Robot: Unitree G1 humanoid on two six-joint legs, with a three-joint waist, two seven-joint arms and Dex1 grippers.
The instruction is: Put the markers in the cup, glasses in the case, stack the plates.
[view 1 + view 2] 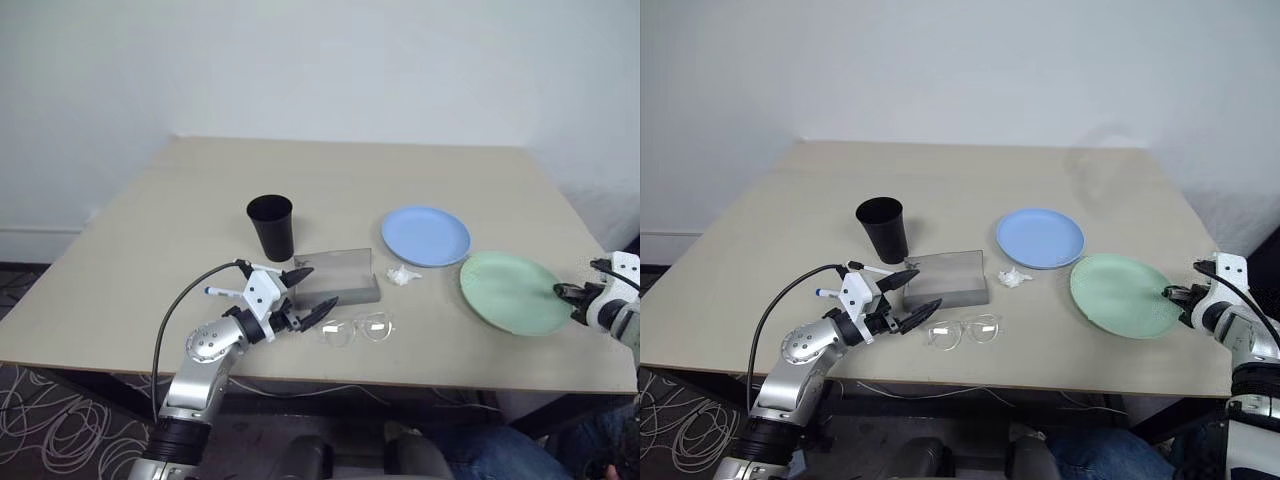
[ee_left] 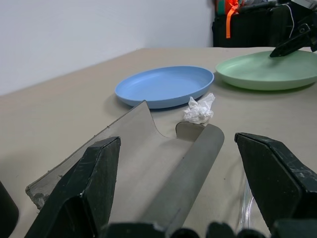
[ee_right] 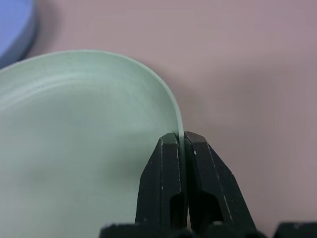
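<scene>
Currently: plates unstacked, mint green plate (image 1: 512, 292) beside light blue plate (image 1: 426, 235) | right gripper (image 3: 181, 140) pinches green rim | glasses (image 1: 357, 328) on table, outside case (image 1: 335, 279) | left gripper (image 1: 307, 292) spread over case | markers in cup (image 1: 271, 226): cannot tell.

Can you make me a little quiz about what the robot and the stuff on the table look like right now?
1. True or false: the right pincer is shut on the rim of the green plate.
2. What lies between the blue plate and the case? A) a spoon B) crumpled white paper C) a marker
3. Fill in: the glasses lie on the table, just in front of the ____.

Key: 1 true. 2 B, the paper. 3 case; the left pincer is open beside it.
</scene>
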